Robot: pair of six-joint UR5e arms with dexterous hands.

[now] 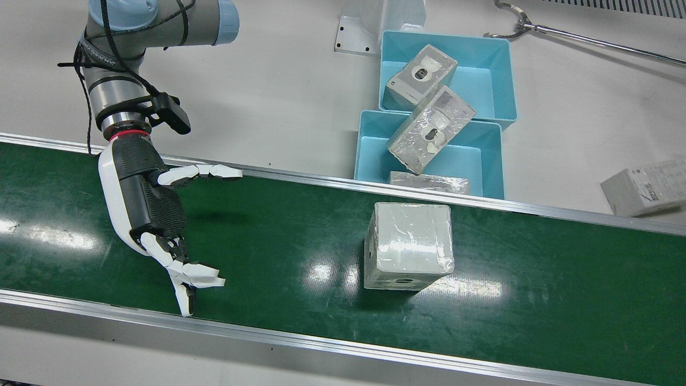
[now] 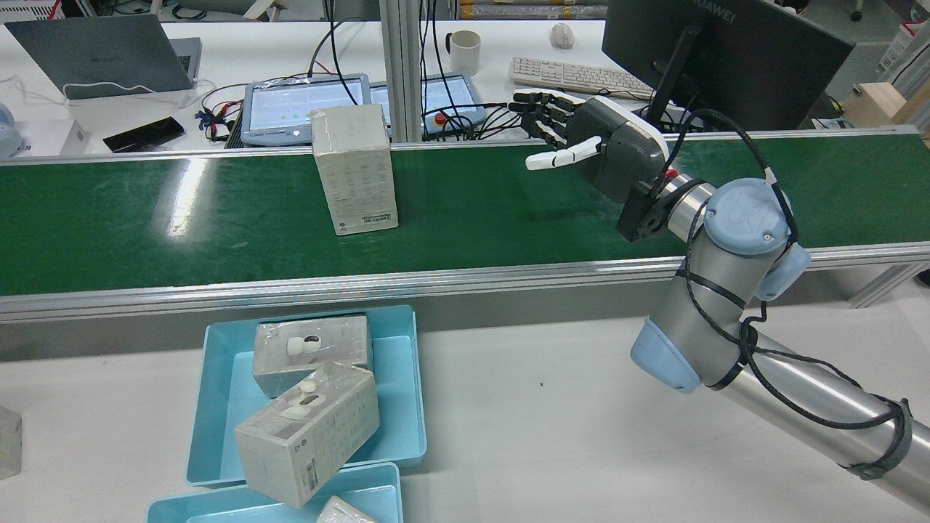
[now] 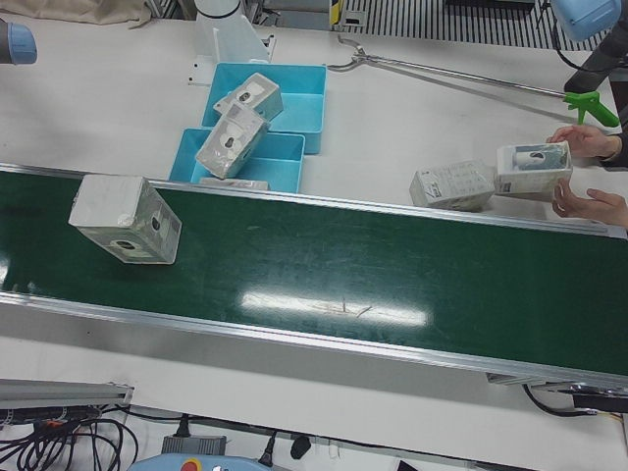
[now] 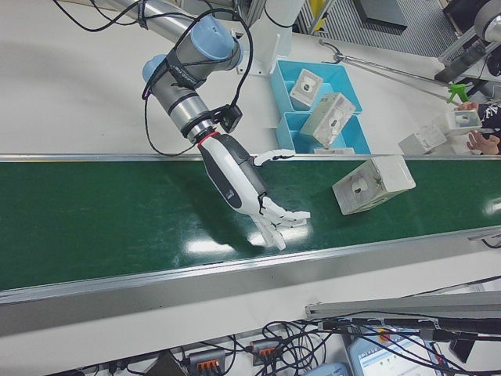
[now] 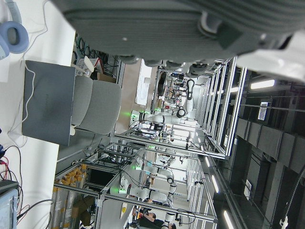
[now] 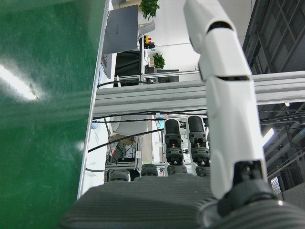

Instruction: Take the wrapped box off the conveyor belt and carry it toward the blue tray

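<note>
From the front, the right robot hand (image 1: 155, 214) hovers empty with fingers spread over the green belt (image 1: 268, 241), well apart from the wrapped box (image 1: 408, 245) standing near the blue tray (image 1: 370, 155); the rear view shows likewise.

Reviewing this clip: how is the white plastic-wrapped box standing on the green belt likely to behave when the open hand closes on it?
The white plastic-wrapped box looks rigid: flat faces, crisp edges. Its glossy, wrinkled film could make it somewhat slippery under the fingers. In the rear view it stands upright, taller than wide, on the green conveyor belt, so a one-sided push from the right hand might tip it.
</note>
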